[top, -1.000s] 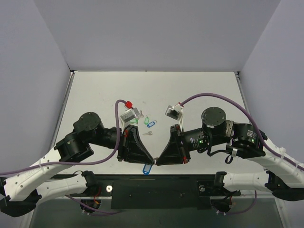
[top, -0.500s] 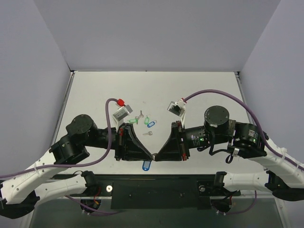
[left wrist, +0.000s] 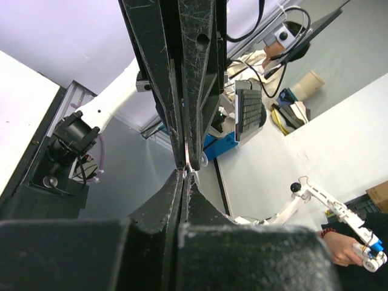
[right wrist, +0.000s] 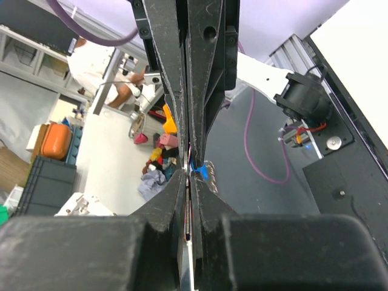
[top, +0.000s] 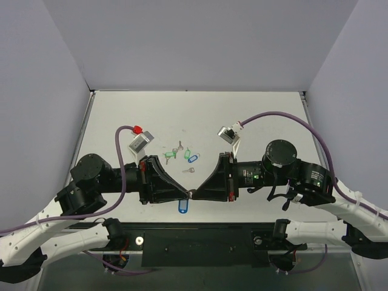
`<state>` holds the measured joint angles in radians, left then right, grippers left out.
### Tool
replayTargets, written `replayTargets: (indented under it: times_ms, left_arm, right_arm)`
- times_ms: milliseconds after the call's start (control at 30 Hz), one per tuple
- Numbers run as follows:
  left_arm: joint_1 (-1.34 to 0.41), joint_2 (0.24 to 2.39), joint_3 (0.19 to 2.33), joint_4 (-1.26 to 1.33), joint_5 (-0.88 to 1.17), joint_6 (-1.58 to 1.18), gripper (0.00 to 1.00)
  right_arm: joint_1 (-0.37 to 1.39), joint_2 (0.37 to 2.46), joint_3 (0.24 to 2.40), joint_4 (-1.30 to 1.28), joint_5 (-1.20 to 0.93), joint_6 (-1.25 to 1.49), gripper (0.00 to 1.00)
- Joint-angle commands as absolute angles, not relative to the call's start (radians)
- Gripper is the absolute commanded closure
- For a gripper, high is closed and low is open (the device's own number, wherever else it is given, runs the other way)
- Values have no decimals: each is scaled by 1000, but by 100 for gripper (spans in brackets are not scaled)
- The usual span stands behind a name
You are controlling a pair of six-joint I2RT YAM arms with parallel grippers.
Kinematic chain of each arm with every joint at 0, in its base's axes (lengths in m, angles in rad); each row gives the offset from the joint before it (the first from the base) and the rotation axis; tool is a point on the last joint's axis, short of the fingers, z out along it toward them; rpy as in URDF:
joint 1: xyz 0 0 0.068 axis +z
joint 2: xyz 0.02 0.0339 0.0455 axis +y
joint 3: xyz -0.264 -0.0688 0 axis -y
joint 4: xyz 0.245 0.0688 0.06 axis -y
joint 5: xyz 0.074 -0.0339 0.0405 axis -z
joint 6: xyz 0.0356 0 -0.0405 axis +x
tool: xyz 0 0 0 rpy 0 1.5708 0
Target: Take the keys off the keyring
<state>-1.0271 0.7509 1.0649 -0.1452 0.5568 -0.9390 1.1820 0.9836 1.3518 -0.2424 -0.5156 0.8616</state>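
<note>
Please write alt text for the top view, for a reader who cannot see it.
Left and right jaws meet tip to tip, both shut on a keyring whose blue tag shows below. Behind, on the table, lie green tags and loose keys.

Tabletop (top: 267, 115), one. Pale walls, three: back wall (top: 194, 42), left wall (top: 36, 91), right wall (top: 357, 73). Arms, two: left arm (top: 91, 182), right arm (top: 291, 173). Grippers, two: left gripper (top: 187, 195), right gripper (top: 194, 194). Wrist cameras, two: left camera (top: 139, 143), right camera (top: 227, 133). Purple cables, two: left cable (top: 119, 145), right cable (top: 279, 113). Blue tags, two: hanging blue tag (top: 185, 207) below the gripper tips, lying blue tag (top: 193, 159) on the tabletop. Green tags, two: left green tag (top: 169, 155), right green tag (top: 186, 151). Silver keys lying on the tabletop, four made out: far key (top: 180, 144), near key (top: 190, 170), two keys beside the left green tag.
</note>
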Motion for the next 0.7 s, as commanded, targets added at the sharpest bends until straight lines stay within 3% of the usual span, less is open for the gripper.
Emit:
replayTargets:
  times_ms: [0,300,667]
  left_arm:
    - [-1022,732,1043,-68,382,-936,100]
    - [-1022,707,994,24,181,-983,100]
    - [-1022,675,951,64,31,-1009,100]
  right_arm:
    - [1215,966,1310,-48,-525,975,100]
    - [1319,1023,1212,146,-428,1046,100]
    - [1361,1140,1239,236,-387,1081,100]
